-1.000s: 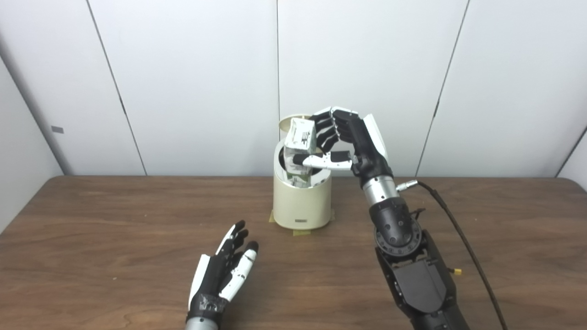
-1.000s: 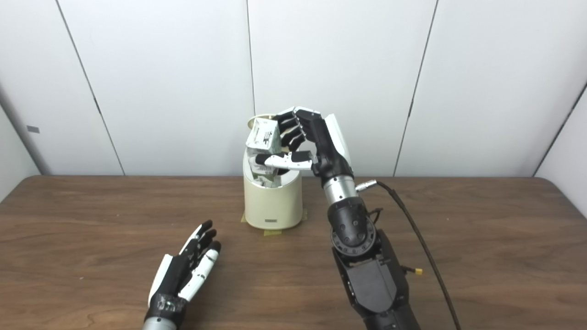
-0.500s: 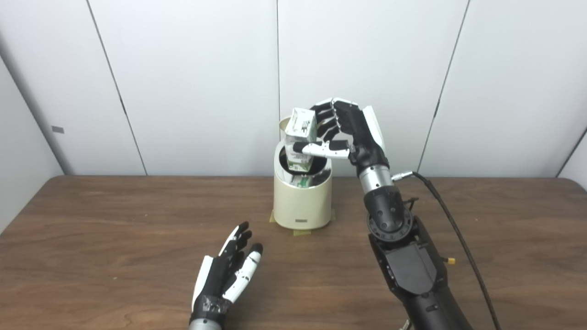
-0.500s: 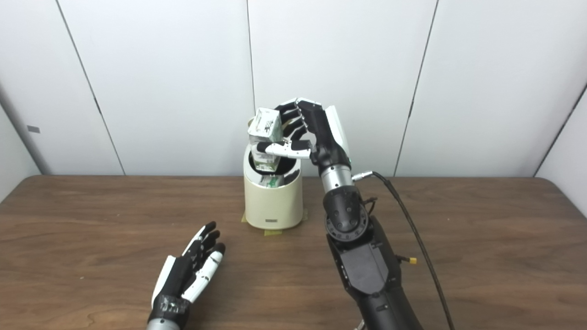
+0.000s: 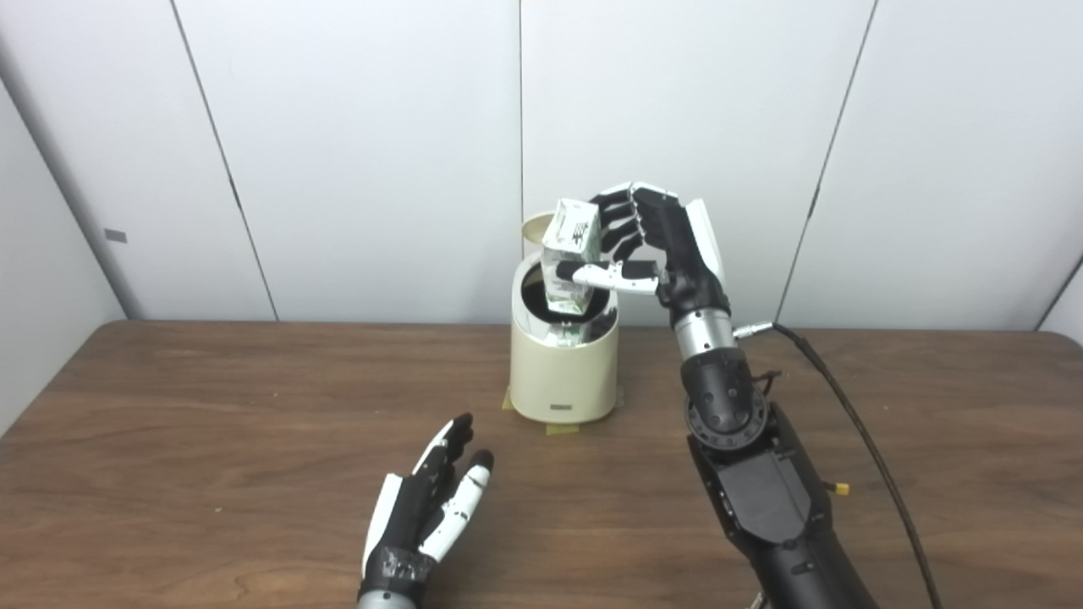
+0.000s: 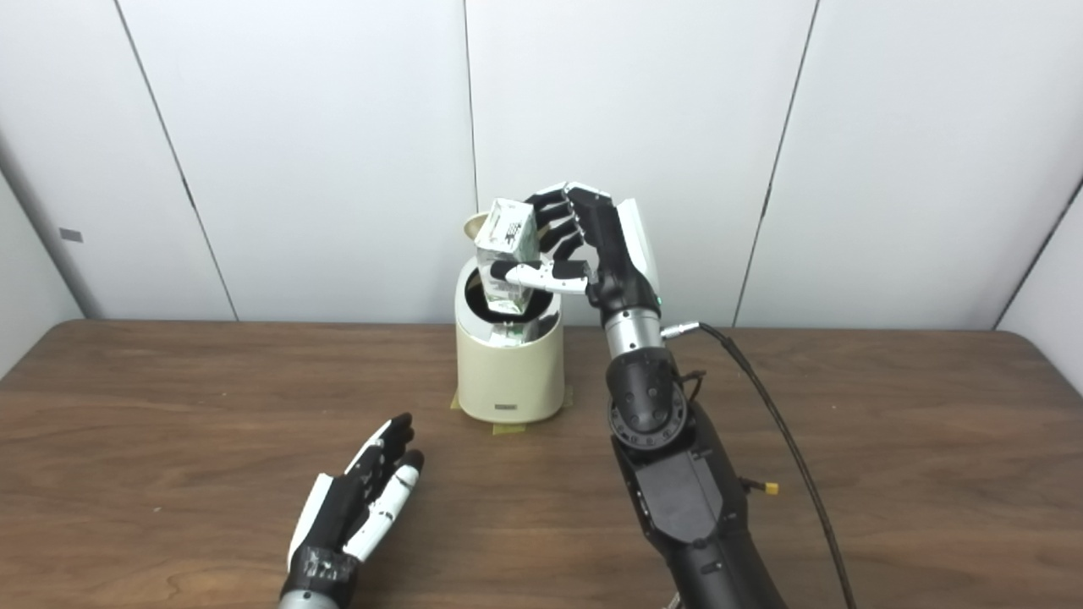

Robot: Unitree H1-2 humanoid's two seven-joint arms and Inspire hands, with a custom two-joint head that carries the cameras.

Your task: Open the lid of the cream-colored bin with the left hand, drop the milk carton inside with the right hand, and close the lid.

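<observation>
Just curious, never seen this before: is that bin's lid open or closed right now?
Open. The lid stands tipped up behind the cream bin, baring its dark mouth, where the right hand holds the milk carton.

Brown wooden table [image 5: 211, 440]; the cream bin [image 5: 563, 372] stands on it on tape [image 5: 560, 429], beyond the left hand [image 5: 427, 507], which hovers low near the front edge.

Bright, even light from overhead; white wall panels [image 5: 381, 152] look flat, no hard glare. Soft short shadows on the surface [image 5: 211, 440] just beside the bin [image 5: 563, 372] base and under the left hand [image 5: 423, 512]. Faint sheen on wood near the bin. Focus sharp overall; slight softness and compression noise at pic edges.
</observation>
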